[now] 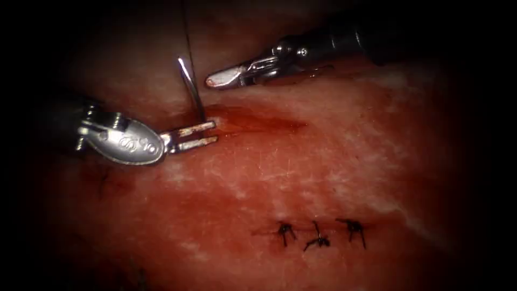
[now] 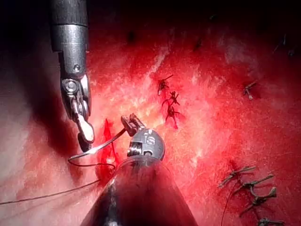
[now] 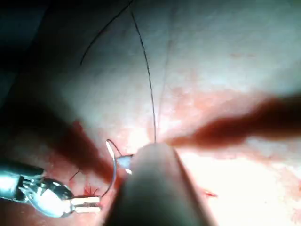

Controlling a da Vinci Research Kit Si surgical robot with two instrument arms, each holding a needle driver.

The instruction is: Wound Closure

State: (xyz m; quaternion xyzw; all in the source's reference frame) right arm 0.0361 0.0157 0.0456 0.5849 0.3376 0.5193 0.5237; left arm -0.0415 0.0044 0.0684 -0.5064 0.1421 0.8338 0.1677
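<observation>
Knots (image 1: 318,233) below needle (image 1: 191,89), cut (image 1: 258,123)

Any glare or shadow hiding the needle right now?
Endoscope view: dark edges, lit centre; the needle glints, held in the left hand's jaw tips over the left end of the cut; right hand shut, empty. Left wrist view: the right hand's shadow lies beside the needle. Right wrist view: strong glare on the tissue.

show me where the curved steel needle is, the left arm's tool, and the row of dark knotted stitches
Curved steel needle (image 1: 189,86): endoscope view, on its free shaft standing up from the left arm's jaw tips.
Left arm's silver tool (image 1: 194,135): endoscope view, midway between its parted fingertips.
Row of dark knotted stitches (image 1: 319,237): endoscope view, on the middle knot.
</observation>
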